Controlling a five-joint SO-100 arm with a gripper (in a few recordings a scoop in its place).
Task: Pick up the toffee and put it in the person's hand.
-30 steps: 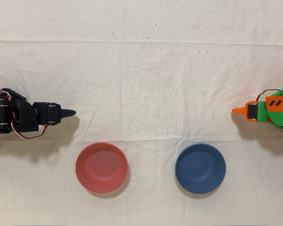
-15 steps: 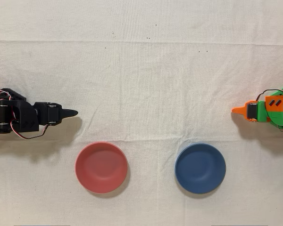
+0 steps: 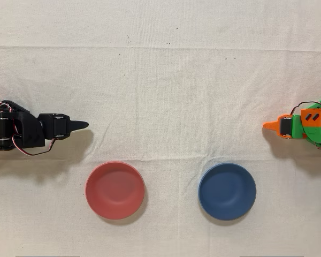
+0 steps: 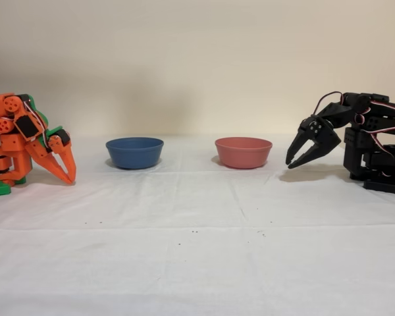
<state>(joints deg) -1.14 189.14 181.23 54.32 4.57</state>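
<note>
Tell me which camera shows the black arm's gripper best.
The fixed view. There the gripper is seen side-on, its two fingers closed and pointing down, raised above the cloth to the right of the red bowl. In the overhead view the gripper looks like a single dark point, so its opening cannot be judged.

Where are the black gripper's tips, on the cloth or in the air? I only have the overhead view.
Observer: In the fixed view the black gripper hangs a little above the cloth, tips angled down, not touching it.
Operator: Jaws open?
Observer: No, the jaws are shut, with nothing between them.
Operator: How tall are the bowls?
Observer: The red bowl and the blue bowl are both shallow and alike in height.
</note>
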